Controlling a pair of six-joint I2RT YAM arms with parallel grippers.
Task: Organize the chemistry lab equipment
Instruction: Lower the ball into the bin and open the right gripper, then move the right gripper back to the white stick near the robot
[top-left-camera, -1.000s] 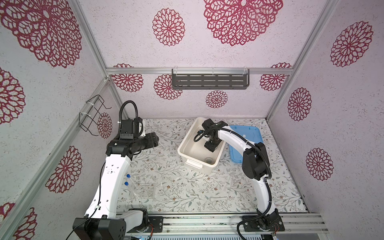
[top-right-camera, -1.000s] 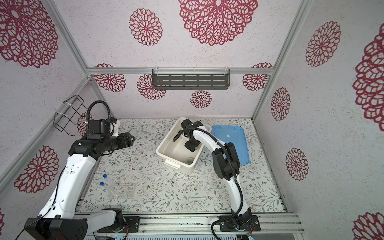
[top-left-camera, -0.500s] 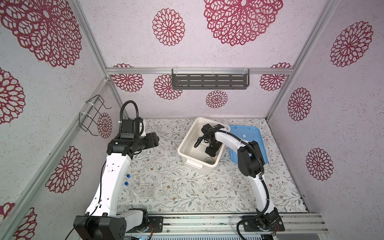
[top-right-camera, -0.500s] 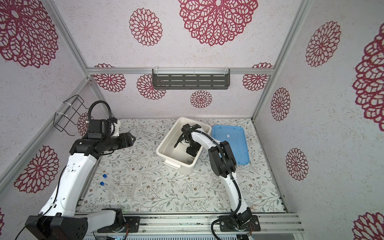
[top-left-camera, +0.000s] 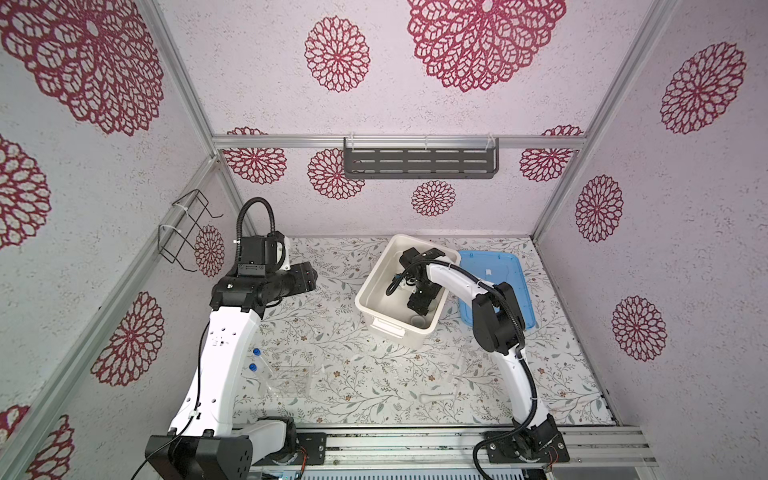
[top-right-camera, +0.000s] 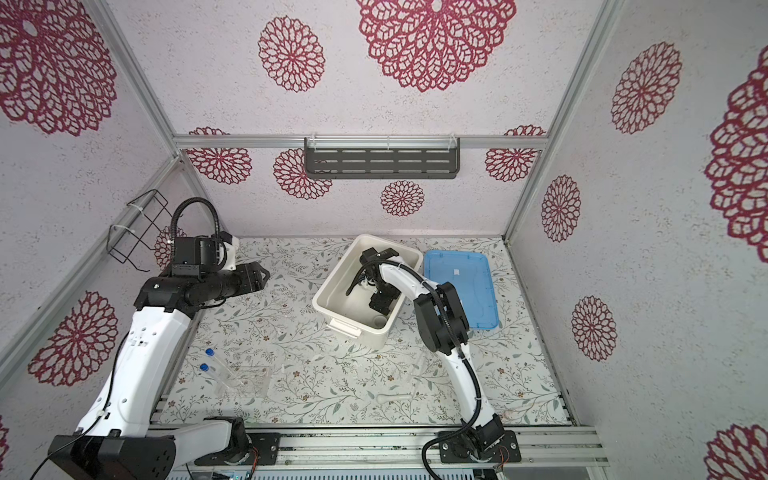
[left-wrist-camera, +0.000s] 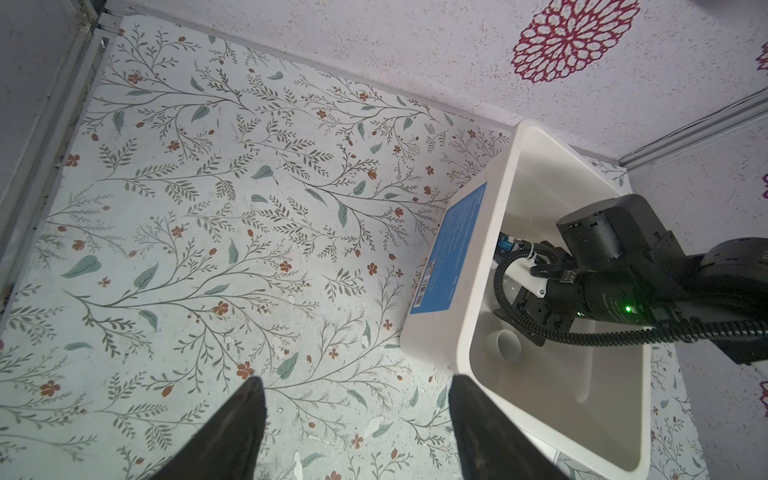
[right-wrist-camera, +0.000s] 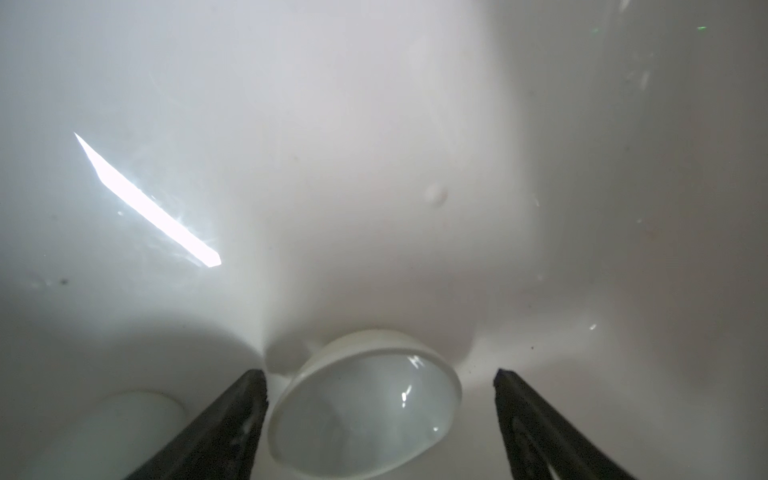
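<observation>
Right tool: jaws wide, inside white tub, astride a tilted small white bowl. Left tool: wide, empty, above tabletop. Blue-capped tubes and pestle: front of tabletop.

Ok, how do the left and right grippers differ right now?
The left gripper hangs over the table, apart from the white tub; the right gripper is down inside that tub. Nothing lies between the left gripper's jaws; the right gripper's jaws straddle a small white bowl. Shared: both stand open, gripping nothing.
</observation>
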